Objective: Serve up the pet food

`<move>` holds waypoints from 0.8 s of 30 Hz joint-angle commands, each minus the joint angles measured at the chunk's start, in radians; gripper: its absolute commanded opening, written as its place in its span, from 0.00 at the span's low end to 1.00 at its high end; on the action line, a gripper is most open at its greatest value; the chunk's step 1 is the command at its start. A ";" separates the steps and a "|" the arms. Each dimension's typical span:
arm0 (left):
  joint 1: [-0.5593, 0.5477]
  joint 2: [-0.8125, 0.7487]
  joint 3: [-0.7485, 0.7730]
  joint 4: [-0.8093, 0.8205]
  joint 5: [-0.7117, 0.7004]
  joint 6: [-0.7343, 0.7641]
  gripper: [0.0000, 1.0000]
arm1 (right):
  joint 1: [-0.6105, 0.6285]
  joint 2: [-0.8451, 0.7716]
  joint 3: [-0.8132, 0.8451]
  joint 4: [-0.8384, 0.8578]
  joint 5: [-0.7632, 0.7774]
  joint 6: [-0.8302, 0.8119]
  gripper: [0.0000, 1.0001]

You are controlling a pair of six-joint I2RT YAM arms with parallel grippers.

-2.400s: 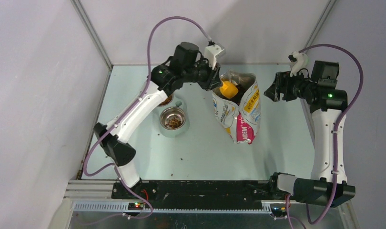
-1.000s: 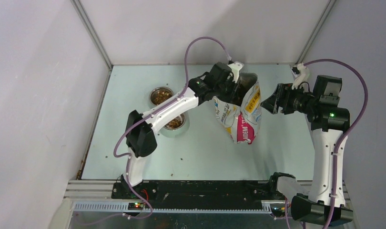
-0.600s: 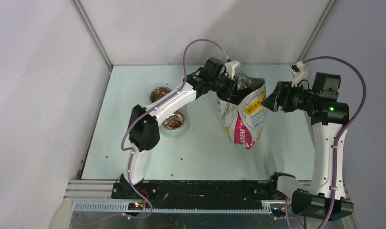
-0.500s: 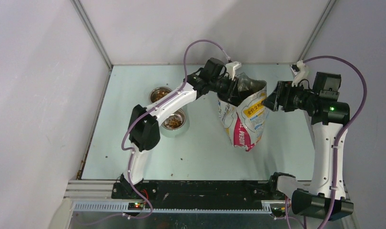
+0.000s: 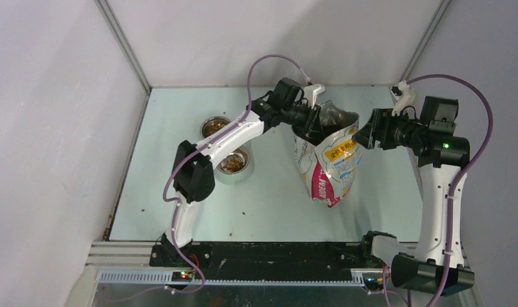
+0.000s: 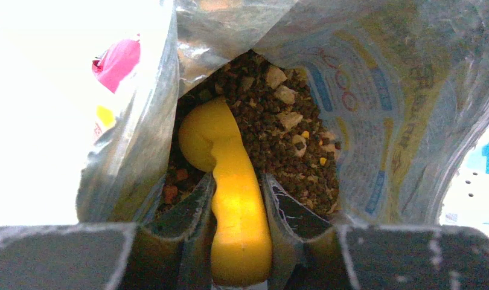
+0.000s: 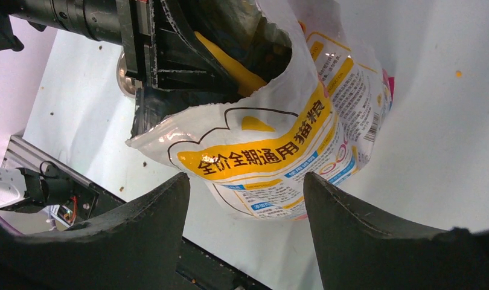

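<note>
The pet food (image 6: 278,139) is a heap of dark-brown kibble inside the open printed foil bag (image 5: 330,160), which stands at mid-table. My left gripper (image 6: 237,178) reaches into the bag's mouth (image 5: 313,118) and is shut on the handle of a yellow-orange scoop (image 6: 227,157). The scoop's bowl is dug into the kibble. My right gripper (image 7: 245,176) is open just beside the bag's upper right edge (image 5: 355,131), its fingers (image 7: 157,211) apart from the foil.
Two metal bowls with kibble in them stand left of the bag, one farther back (image 5: 215,126) and one nearer (image 5: 234,163), partly under my left arm. Stray pellets dot the table (image 5: 243,213). Walls close in the table on the left, back and right.
My left gripper has pushed the scoop down into the bag. The bag's top has leaned and slid to the right, toward my right gripper, which stays open.
</note>
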 commanded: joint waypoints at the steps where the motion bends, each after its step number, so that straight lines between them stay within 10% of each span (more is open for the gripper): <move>1: -0.013 -0.096 0.067 -0.046 0.156 -0.072 0.00 | -0.006 -0.004 0.022 0.002 0.014 -0.020 0.72; 24: 0.053 -0.163 0.049 0.030 0.135 -0.271 0.00 | -0.011 0.018 0.045 -0.054 0.105 -0.096 0.72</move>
